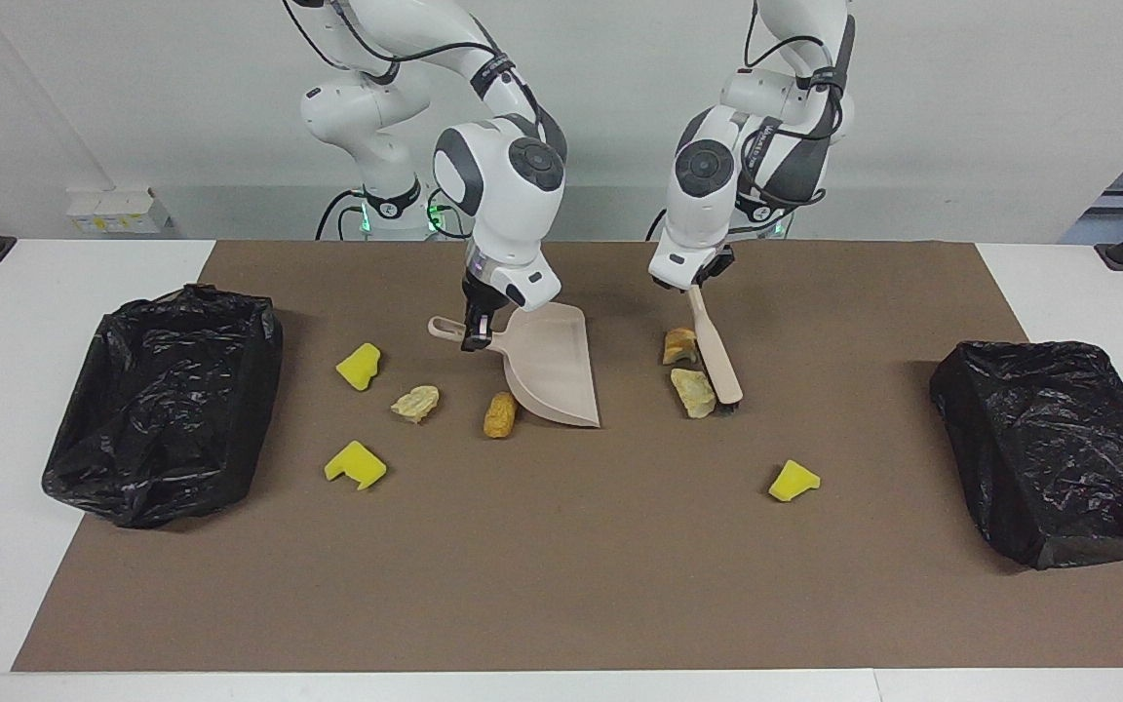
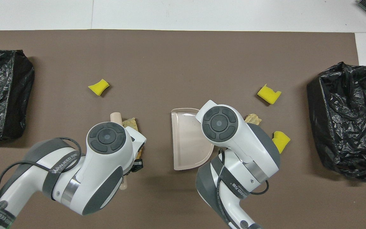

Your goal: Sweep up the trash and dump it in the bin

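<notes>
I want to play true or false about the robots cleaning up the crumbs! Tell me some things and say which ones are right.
1. The right hand holds the dustpan by its handle. True.
2. The left hand holds a sponge. False: it holds the brush.
3. Two bread pieces lie right beside the brush. True.
4. All the trash is already in the bins. False: sponge chunks such as this one and bread pieces lie on the brown mat.
5. There are two bins lined with black bags, one at the right arm's end of the table and one at the left arm's end. True.
</notes>
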